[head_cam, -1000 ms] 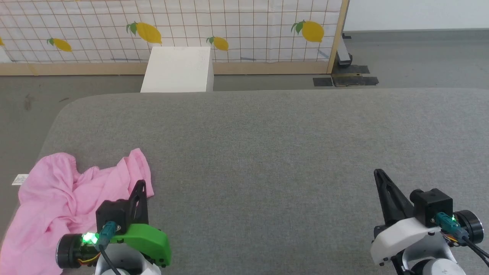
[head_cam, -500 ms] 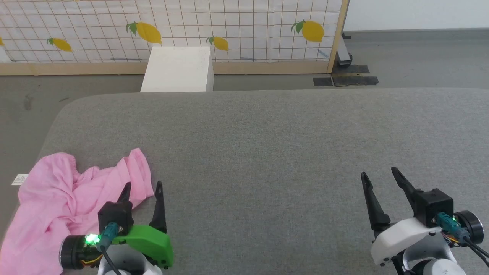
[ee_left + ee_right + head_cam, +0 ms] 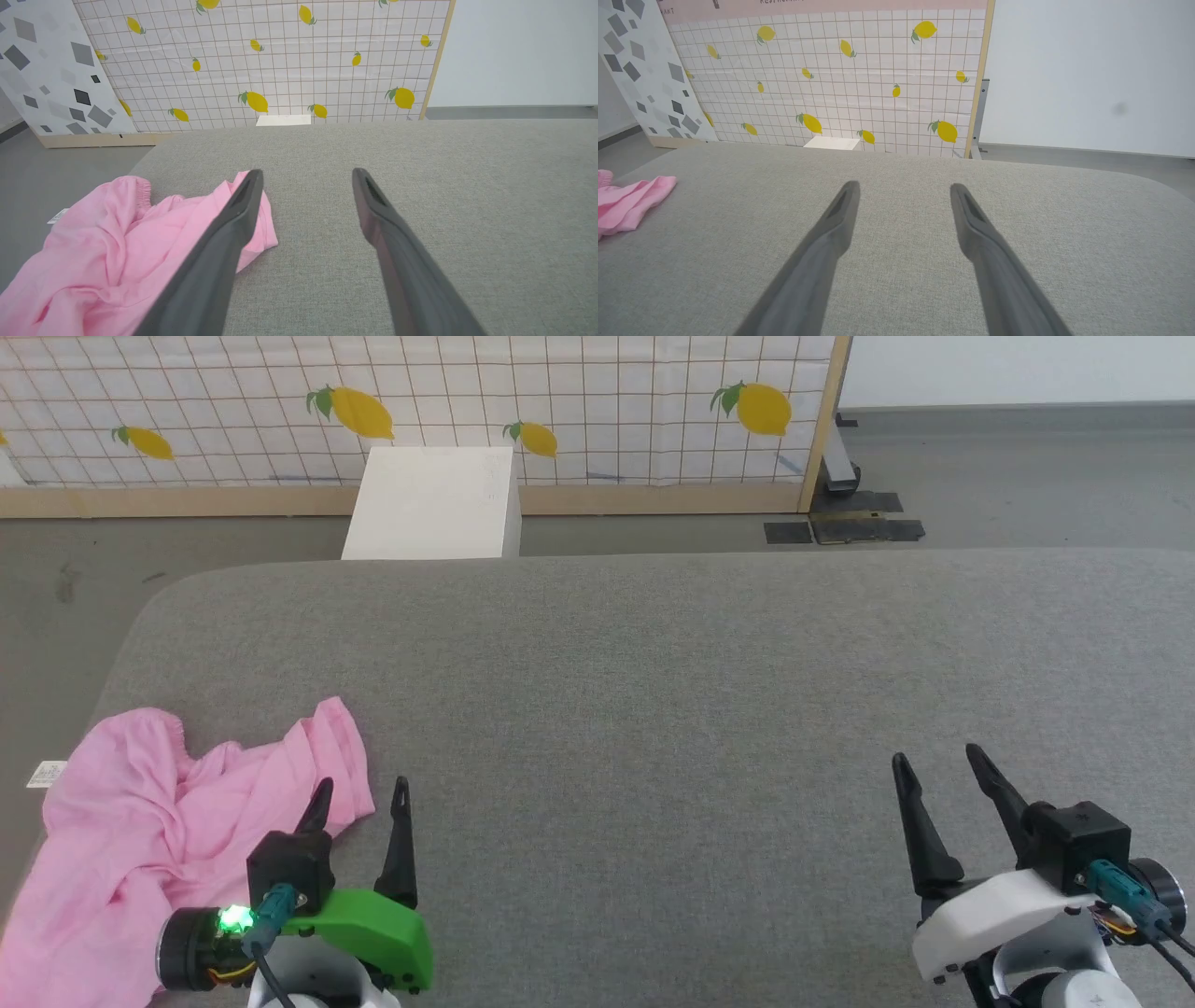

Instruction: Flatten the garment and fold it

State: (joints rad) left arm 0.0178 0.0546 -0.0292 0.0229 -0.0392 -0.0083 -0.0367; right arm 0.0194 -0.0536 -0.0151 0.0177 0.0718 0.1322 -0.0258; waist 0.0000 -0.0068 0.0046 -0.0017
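Observation:
The garment (image 3: 140, 821) is a crumpled pink heap at the left end of the grey padded table (image 3: 653, 691), part of it hanging past the left edge, with a small white label (image 3: 47, 773) at its far left. My left gripper (image 3: 362, 791) hovers open at the garment's right hem; in the left wrist view the garment (image 3: 117, 242) lies under its left finger, nothing between the jaws of the left gripper (image 3: 306, 173). My right gripper (image 3: 936, 758) stands open over bare table far to the right. In the right wrist view the right gripper (image 3: 903, 186) is empty, the garment (image 3: 626, 205) at the left edge.
A white box (image 3: 431, 504) stands on the floor beyond the table's far edge. Behind it runs a lemon-patterned grid panel (image 3: 560, 401) with a wooden frame. Dark floor plates (image 3: 845, 530) lie at the back right.
Both grippers went from shut to open. The arms have shifted slightly, and the head view has tipped a little.

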